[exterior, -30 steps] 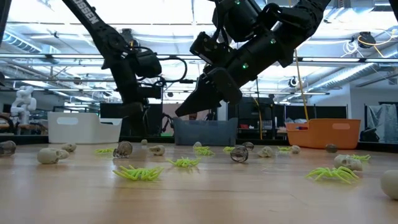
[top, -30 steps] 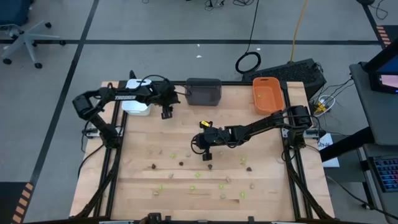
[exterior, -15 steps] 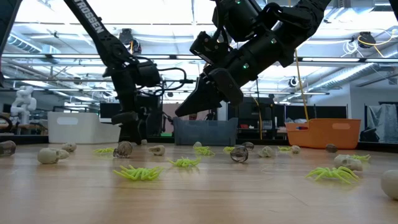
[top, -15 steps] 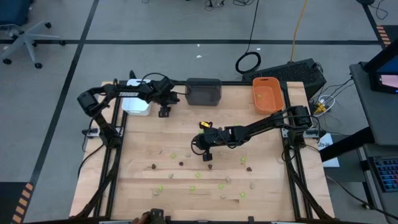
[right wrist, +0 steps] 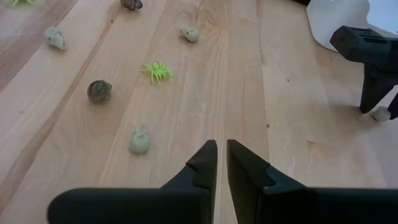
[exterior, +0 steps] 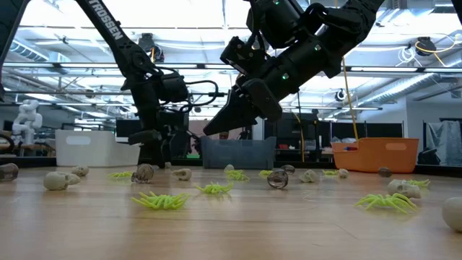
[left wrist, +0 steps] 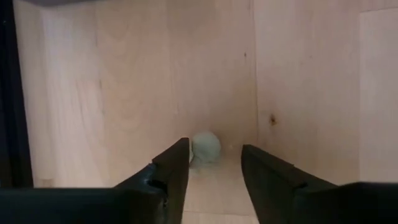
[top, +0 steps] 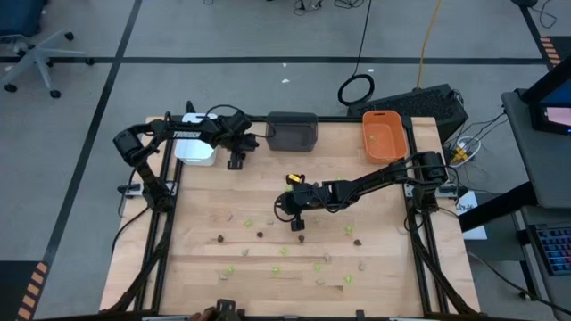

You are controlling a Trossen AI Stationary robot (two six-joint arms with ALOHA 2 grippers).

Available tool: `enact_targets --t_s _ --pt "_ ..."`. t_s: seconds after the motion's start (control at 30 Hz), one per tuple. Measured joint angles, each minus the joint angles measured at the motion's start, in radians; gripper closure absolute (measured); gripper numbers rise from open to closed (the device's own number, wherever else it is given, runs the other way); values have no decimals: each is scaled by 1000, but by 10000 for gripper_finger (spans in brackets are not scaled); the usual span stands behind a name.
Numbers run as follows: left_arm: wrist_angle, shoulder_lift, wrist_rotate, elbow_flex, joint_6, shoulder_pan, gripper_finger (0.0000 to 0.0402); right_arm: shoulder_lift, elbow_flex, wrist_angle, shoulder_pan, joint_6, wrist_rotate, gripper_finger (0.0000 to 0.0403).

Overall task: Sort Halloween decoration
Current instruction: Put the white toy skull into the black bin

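Note:
My left gripper (top: 235,162) points down at the table's far left, beside the white tray (top: 196,147). It is open, with one pale beige piece of decoration (left wrist: 205,147) lying on the wood between its fingertips (left wrist: 214,152). The right wrist view also shows this piece (right wrist: 380,113). My right gripper (top: 297,223) hangs shut over the table's middle with nothing in it (right wrist: 222,149). Lime green spiders (right wrist: 157,71), pale skulls (right wrist: 139,140) and dark pieces (right wrist: 99,91) lie scattered on the near half. My left gripper's fingers come from above and stand on either side of the pale piece, which rests on the table. One finger (left wrist: 174,165) is right beside the piece. I cannot tell whether it touches.
A dark grey tray (top: 292,131) stands at the far middle and an orange tray (top: 384,135) at the far right. Bare wood lies between the trays and the scattered pieces (top: 259,234). The right arm (top: 375,183) reaches in from the right edge.
My left gripper has sunk toward the table near the white tray and has rolled a little about its own line. The right arm has kept still.

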Motion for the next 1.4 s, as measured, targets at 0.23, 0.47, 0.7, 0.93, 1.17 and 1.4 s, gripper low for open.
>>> enact_targets --t_s 0.23,0.47,0.7,0.93,1.17,1.4 --pt "-9 1 16 -2 0 -2 313 0 0 0 0 4 0 379" --pt "15 2 7 -2 0 -8 389 0 0 0 0 4 0 379" --pt "9 -8 17 -4 -53 -15 396 0 0 0 0 4 0 379" --pt "-3 -16 27 -5 -78 -27 397 0 0 -1 0 4 0 379" --pt "-9 -32 34 -6 -144 -43 398 0 0 -1 0 4 0 379" --pt "-7 -143 128 -6 -250 -46 400 0 0 -1 0 26 0 379"
